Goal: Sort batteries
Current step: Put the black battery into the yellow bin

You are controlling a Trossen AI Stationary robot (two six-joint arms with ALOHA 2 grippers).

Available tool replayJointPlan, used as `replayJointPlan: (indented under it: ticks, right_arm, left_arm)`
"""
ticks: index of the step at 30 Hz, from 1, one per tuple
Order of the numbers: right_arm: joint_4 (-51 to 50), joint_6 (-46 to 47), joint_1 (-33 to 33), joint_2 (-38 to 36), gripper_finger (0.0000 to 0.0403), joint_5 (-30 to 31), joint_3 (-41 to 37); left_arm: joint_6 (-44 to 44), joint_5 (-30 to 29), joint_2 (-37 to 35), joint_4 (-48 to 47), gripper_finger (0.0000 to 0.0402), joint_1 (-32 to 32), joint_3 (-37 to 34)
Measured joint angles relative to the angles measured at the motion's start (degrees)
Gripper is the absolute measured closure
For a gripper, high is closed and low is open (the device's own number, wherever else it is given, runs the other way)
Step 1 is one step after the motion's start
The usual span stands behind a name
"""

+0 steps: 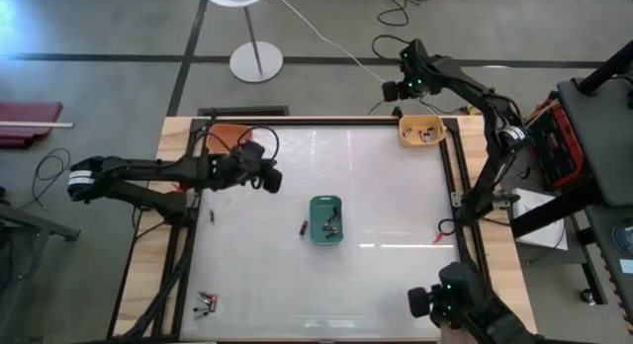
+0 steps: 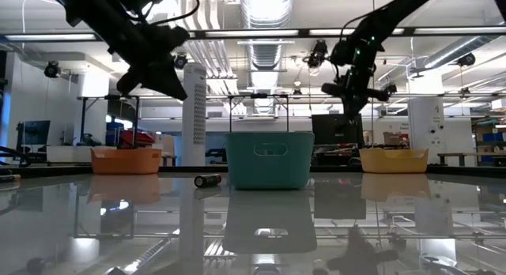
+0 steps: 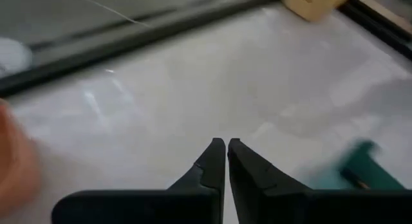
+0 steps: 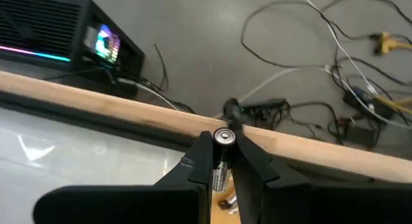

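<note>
One battery (image 4: 222, 161) upright in right end effector (image 4: 223, 161)

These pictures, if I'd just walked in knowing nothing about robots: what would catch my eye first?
Probably the right gripper, raised above the yellow bin at the table's far right corner, pinching a silvery battery. Next, the teal bin in the middle of the glossy table, with a loose cell lying just beside it. The left gripper hangs shut and empty over the table's far left part.
</note>
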Motion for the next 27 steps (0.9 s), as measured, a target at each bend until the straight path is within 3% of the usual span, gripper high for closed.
replayJointPlan:
  ticks: [3,7,10,16,27]
  right_arm:
    - [-0.75,-1.18,-0.3,1.45,0.0376,0.02,0.0]
    - [-8.92,-2.72,-0.14,1.59,0.0376,-0.02,0.0]
    - [-12.91,-4.46,0.18,1.04,0.0376,0.13,-0.73]
    - [-13.09,-5.01,0.25,-1.0,0.0376,1.57,-3.11]
    - [-8.93,-2.95,0.59,-4.72,0.0374,1.62,-14.06]
  left_arm:
    - [0.48,-2.59,2.14,0.49,0.04,1.25,1.79]
    - [3.2,2.87,5.07,0.52,0.04,2.4,6.26]
    - [3.1,3.81,7.49,0.81,0.04,2.04,9.68]
    - [3.99,3.38,14.14,-0.64,0.04,1.72,14.47]
    - [12.4,3.42,22.57,-12.58,0.04,1.72,25.91]
